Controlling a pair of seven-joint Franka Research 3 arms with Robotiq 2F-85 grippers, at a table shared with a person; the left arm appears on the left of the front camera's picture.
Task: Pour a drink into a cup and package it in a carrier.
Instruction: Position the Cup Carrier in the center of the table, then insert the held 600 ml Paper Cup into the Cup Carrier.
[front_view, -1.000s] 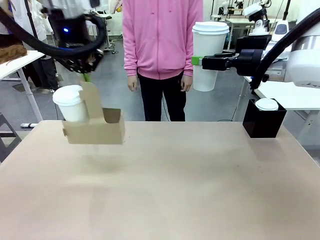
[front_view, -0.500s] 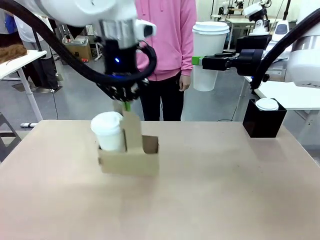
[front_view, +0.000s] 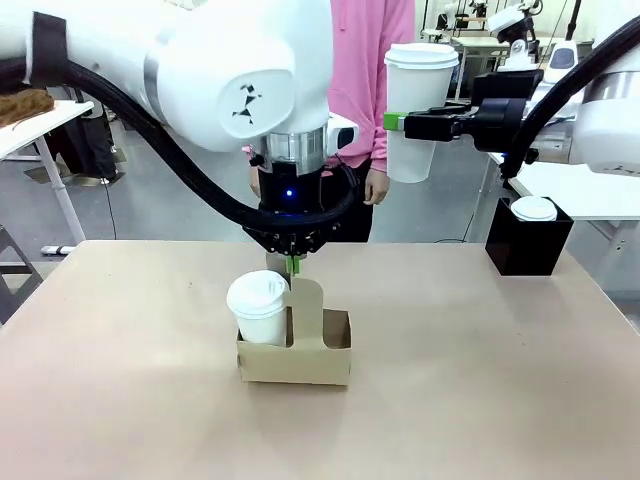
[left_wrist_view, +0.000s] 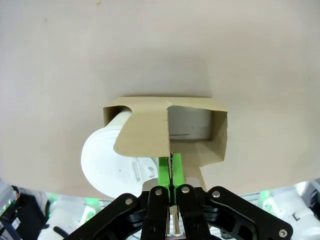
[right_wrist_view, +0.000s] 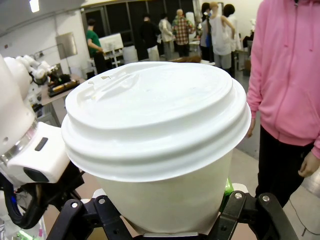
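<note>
A matte tan tabletop (front_view: 480, 380) spreads beneath the left gripper (front_view: 292, 266), evenly lit. Beyond that gripper, a smooth grey floor (front_view: 190, 205) runs back into an open workroom. Well off to its left stands a white table (front_view: 35, 125) on slanted metal legs. Down and to the right of the right gripper (front_view: 400, 122), a black square box (front_view: 527, 248) sits near the tabletop's edge, with another white table (front_view: 590, 190) close by. Far past the right gripper, dark window panes (right_wrist_view: 125, 20) line the back wall, a ceiling lamp (right_wrist_view: 34, 5) glows, and people (right_wrist_view: 182, 27) stand in a group.
</note>
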